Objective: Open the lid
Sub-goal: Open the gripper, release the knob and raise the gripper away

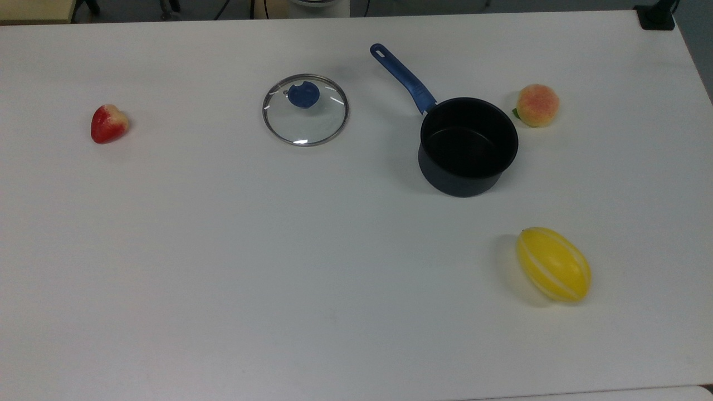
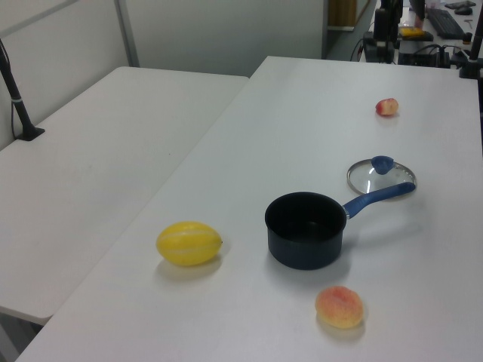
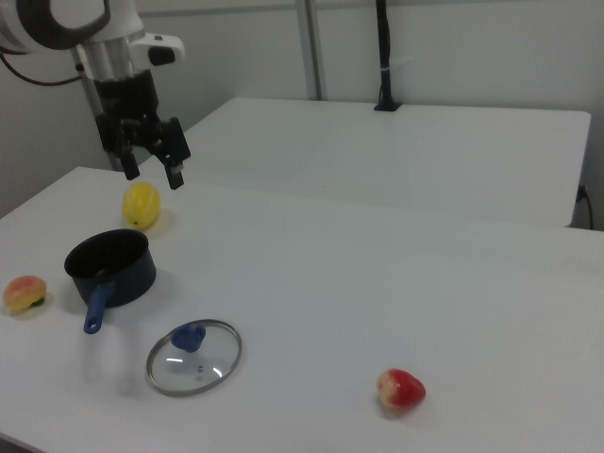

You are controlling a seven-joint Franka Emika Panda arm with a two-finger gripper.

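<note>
The lid [image 1: 306, 116] lies flat on the white table, a clear glass disc with a metal rim and a blue knob [image 1: 303, 94]. It rests apart from the dark saucepan [image 1: 468, 145], to the top view's left of it. The saucepan stands uncovered, its long blue handle [image 1: 404, 78] pointing toward the table's far edge. I also see the lid [image 2: 381, 178] [image 3: 193, 357] and the saucepan [image 2: 306, 230] [image 3: 109, 266] in the left view and the right view. My gripper [image 3: 153, 176] hangs high above the table in the right view, open and holding nothing.
A red strawberry [image 1: 108, 123] lies at the top view's left. A peach [image 1: 537, 105] sits just beyond the saucepan, and a yellow melon [image 1: 553, 264] lies at the lower right. A second white table [image 2: 90, 151] adjoins at the left view's left.
</note>
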